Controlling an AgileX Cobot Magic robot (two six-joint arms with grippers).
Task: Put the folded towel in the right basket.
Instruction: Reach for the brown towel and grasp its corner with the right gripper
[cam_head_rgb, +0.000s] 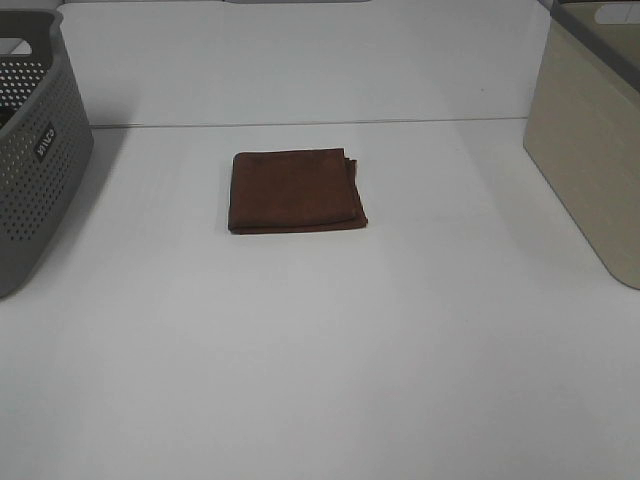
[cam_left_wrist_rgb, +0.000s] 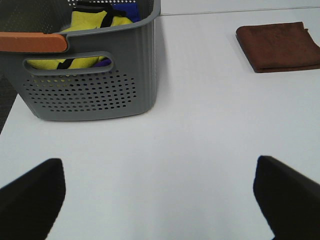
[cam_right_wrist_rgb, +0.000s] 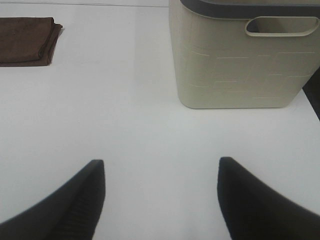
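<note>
The folded brown towel (cam_head_rgb: 296, 190) lies flat on the white table, a little left of the middle. It also shows in the left wrist view (cam_left_wrist_rgb: 280, 46) and the right wrist view (cam_right_wrist_rgb: 27, 40). The right basket (cam_head_rgb: 592, 135) is beige with a dark rim and stands at the table's right edge; the right wrist view shows it (cam_right_wrist_rgb: 240, 60) close ahead. My left gripper (cam_left_wrist_rgb: 160, 200) is open and empty over bare table, far from the towel. My right gripper (cam_right_wrist_rgb: 160, 200) is open and empty beside the beige basket. Neither gripper shows in the exterior view.
A grey perforated basket (cam_head_rgb: 30, 150) stands at the left edge of the table. In the left wrist view it (cam_left_wrist_rgb: 90, 75) holds yellow and blue cloth and has an orange handle. The table meets a white wall behind the towel.
</note>
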